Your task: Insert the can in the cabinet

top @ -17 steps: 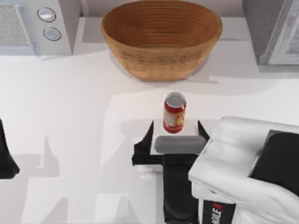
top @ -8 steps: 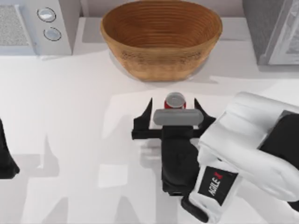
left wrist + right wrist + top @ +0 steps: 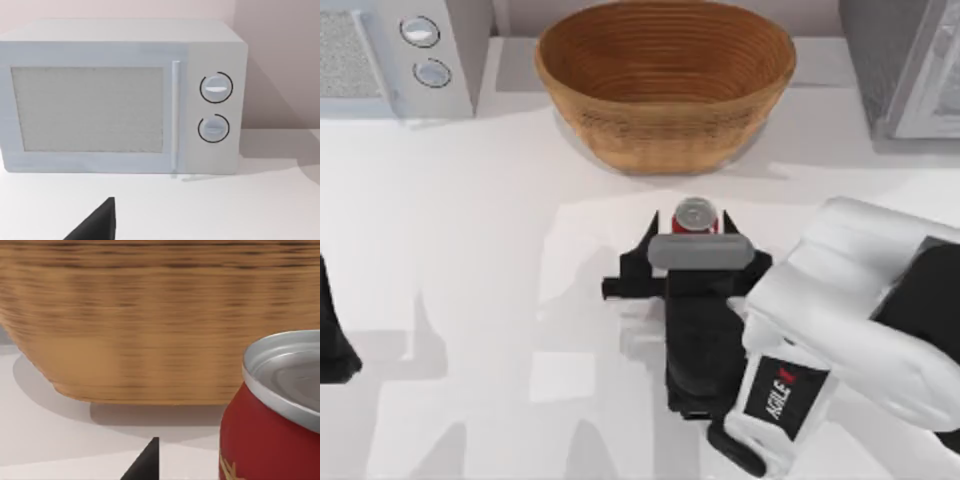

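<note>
Fingers [image 3: 645, 243] of right gripper [image 3: 688, 240] drawn in on either side of one can [image 3: 695, 214], not yet touching its red flanks; no grip yet. Can upright on white table [image 3: 470, 220], silver top showing from above just beyond gripper's grey bar, just in front of one wicker basket [image 3: 665, 80]. In right wrist view, can [image 3: 272, 410] close up, basket wall [image 3: 150, 320] behind, one dark fingertip [image 3: 145, 462] at lower edge. One cabinet [image 3: 905, 65] at table's far right corner, well apart from can. One white microwave [image 3: 395, 55] with two round knobs at far left corner. Left arm [image 3: 332, 335] parked at left edge; left gripper's fingertip [image 3: 97, 222] pointing toward microwave [image 3: 120, 95]; jaw state not discernible.
</note>
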`<state>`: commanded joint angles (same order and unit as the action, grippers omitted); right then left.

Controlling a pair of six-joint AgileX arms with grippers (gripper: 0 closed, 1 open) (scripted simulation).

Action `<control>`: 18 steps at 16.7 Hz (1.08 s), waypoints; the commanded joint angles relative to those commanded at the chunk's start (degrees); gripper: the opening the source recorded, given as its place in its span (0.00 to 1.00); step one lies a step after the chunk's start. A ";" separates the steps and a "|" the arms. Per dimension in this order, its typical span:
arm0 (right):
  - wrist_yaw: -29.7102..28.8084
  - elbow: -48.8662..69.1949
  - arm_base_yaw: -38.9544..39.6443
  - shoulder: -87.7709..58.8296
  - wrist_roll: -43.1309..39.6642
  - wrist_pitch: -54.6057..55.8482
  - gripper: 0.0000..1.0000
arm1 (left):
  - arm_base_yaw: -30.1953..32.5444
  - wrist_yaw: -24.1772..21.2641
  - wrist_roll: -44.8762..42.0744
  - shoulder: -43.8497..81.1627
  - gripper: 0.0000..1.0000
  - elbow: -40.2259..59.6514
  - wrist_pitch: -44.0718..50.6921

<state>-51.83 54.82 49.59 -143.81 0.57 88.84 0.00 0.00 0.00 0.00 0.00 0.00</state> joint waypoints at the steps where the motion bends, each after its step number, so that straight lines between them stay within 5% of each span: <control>1: 0.00 0.00 0.00 0.00 0.00 0.00 0.47 | 0.00 0.00 0.00 0.00 1.00 0.00 0.00; 7: 0.00 0.00 0.00 0.00 0.00 0.00 0.02 | 0.00 0.00 0.00 0.00 1.00 0.00 0.00; 18: -0.01 -0.14 0.13 0.98 0.07 -0.88 0.00 | 0.00 0.00 0.00 0.00 1.00 0.00 0.00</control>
<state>-51.85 54.68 49.71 -142.82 0.63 87.96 0.00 0.00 0.00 0.00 0.00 0.00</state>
